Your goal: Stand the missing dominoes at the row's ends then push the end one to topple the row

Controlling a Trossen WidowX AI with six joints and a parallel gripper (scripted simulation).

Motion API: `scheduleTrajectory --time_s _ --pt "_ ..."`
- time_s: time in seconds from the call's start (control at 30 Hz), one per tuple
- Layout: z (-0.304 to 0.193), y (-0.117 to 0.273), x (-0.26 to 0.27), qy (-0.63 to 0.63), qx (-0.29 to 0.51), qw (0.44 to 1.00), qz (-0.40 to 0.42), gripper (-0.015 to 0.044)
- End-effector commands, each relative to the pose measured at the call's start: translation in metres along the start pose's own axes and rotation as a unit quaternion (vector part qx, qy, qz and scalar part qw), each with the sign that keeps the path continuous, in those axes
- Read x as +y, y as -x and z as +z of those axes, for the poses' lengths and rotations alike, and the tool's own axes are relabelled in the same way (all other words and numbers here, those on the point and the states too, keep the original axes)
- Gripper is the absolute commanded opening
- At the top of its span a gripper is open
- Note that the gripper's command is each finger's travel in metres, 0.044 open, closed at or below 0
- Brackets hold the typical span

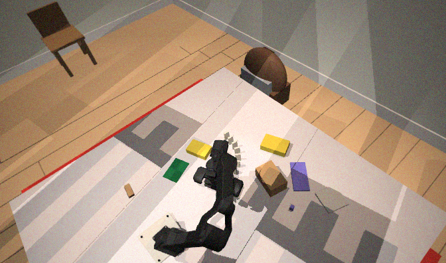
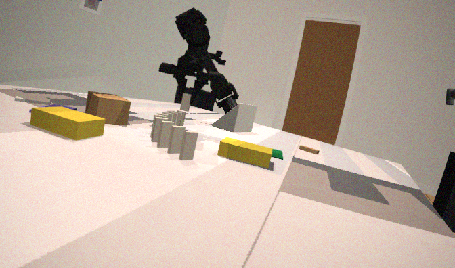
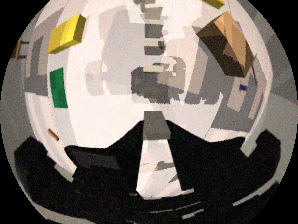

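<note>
Centre of the exterior frame: the claw (image 1: 222, 181) (image 2: 187, 93) (image 3: 154, 123), clamped on a domino (image 2: 185, 102) (image 3: 156, 125), hangs behind the standing row (image 1: 237, 157) (image 2: 177, 139) (image 3: 154, 31) — misjudged spacing or a tilted release could topple its neighbour prematurely.

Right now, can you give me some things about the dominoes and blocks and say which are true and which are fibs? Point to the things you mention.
1. The gripper (image 1: 217, 182) (image 2: 190, 80) (image 3: 154, 123) is holding a domino (image 2: 185, 102) (image 3: 156, 124). True.
2. The standing dominoes (image 1: 237, 151) (image 2: 164, 134) (image 3: 154, 31) make a perfectly straight row. False: the row curves.
3. The green piece (image 1: 176, 170) (image 2: 277, 153) (image 3: 58, 88) lies on top of a yellow block. False: it lies flat on the table (image 1: 109, 236) (image 2: 135, 214).
4. Two yellow blocks (image 1: 198, 149) (image 2: 245, 153) are on the table, one on each side of the row. True.
5. The row has already been knocked over. False: its dominoes are upright.
</note>
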State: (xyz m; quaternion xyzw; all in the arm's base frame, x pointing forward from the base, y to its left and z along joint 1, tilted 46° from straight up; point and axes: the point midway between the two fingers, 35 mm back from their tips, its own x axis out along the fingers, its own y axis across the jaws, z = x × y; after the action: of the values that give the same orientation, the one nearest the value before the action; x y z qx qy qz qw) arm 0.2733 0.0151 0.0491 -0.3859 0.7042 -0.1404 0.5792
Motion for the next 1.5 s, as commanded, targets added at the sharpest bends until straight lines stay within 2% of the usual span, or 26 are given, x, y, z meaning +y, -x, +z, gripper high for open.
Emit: scheduleTrajectory --time_s 0.0,0.2,0.63,1.03,1.07,1.13,1.23,1.47 --pt "-0.004 -0.022 0.0 0.001 0.002 1.0 -0.002 0.0107" --pt "-0.009 -0.045 -0.001 -0.002 0.005 1.0 -0.002 0.0107" --pt "-0.01 -0.046 -0.001 -0.002 0.005 1.0 -0.002 0.0107" --pt "-0.01 -0.046 -0.001 -0.002 0.005 1.0 -0.002 0.0422" --pt "-0.01 -0.046 -0.001 -0.002 0.005 1.0 -0.002 0.044" --pt "-0.01 -0.046 -0.001 -0.002 0.005 1.0 -0.002 0.044" --pt "-0.004 -0.024 0.001 0.01 0.0 1.0 0.0 0.044" --pt "-0.007 0.077 0.003 0.051 -0.003 0.999 -0.007 0.044"
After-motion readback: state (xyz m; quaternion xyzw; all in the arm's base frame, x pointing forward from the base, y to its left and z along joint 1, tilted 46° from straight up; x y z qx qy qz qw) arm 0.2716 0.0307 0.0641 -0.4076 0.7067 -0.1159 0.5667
